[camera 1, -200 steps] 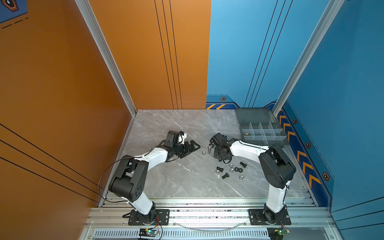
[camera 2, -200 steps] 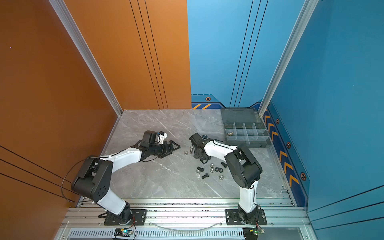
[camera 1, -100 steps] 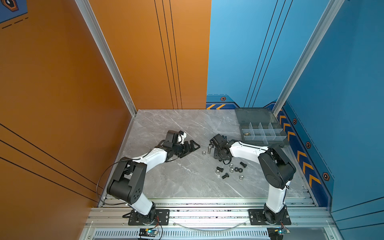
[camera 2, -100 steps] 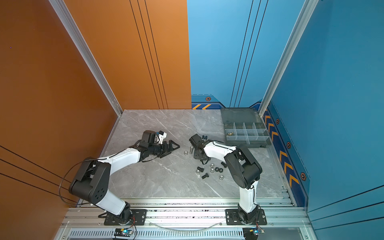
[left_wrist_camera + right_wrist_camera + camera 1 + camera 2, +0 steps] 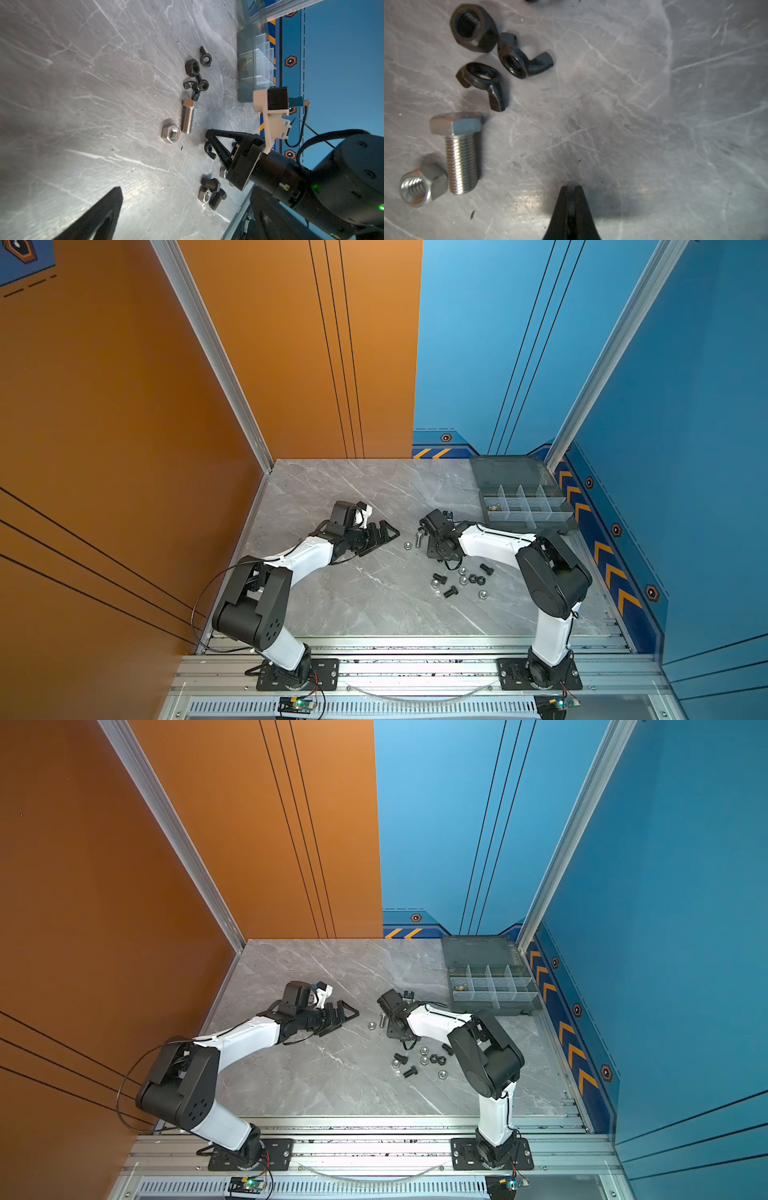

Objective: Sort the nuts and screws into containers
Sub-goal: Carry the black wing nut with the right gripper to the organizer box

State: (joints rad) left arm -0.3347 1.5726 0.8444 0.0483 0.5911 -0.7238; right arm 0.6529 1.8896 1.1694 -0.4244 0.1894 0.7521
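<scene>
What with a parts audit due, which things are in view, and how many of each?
table: one, grey marbled, under everything
organiser box: one, smoky grey, lid open, far right corner
brass wing nuts: count unclear, brass, box's left end
silver hex bolt: one, silver, lying mid-table
silver hex nuts: five, silver, one beside that bolt, four in the near cluster
black wing nuts: four, black, three past the bolt's head, one apart toward the cluster
black hex nuts: three, black, one by those wing nuts, two in the cluster
black hex bolts: three, black, in the cluster
arms: two, white and black
left tool: one, black, open
right tool: one, black, shut, tips near the table
</scene>
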